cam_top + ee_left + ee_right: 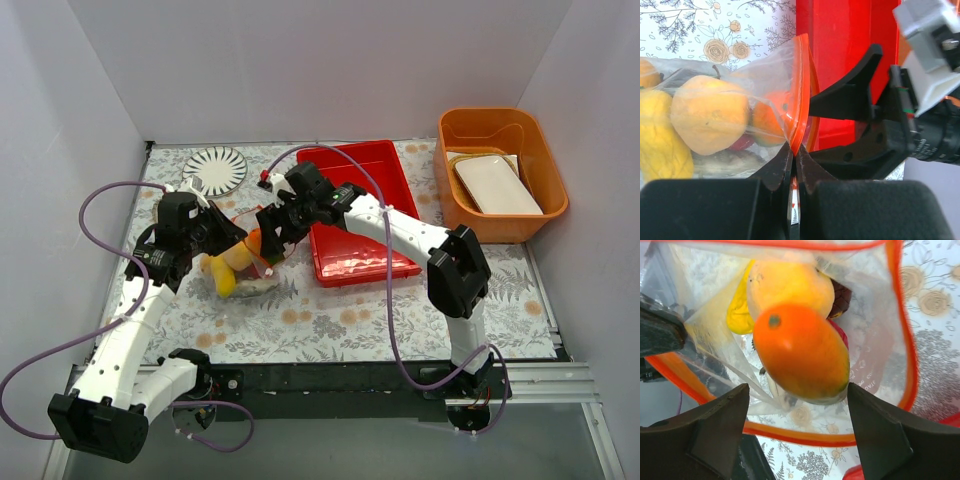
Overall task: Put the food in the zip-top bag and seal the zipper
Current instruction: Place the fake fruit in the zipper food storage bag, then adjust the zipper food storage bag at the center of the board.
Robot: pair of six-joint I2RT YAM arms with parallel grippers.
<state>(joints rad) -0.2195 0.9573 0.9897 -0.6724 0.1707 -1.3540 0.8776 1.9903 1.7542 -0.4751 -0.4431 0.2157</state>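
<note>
Left gripper point(794, 156): clenched on the orange-red zipper strip point(801, 90) at the mouth of the clear bag point(772, 75).
Right gripper point(797, 389): released, jaws spread wide at the bag's open mouth (whether a finger touches the fruit cannot be told).
Bag contents: orange fruit point(800, 350) nearest the mouth, yellow fruit point(790, 285) behind it, dark piece point(842, 297) further in.
Location: bag lies on the flowered table point(330, 320), just left of the red tray point(360, 200), between both grippers.

The food point(233, 268) lies in the zip-top bag point(262, 286) on the counter point(340, 320), left of the tray point(365, 165), with a plate point(215, 168) behind it.
</note>
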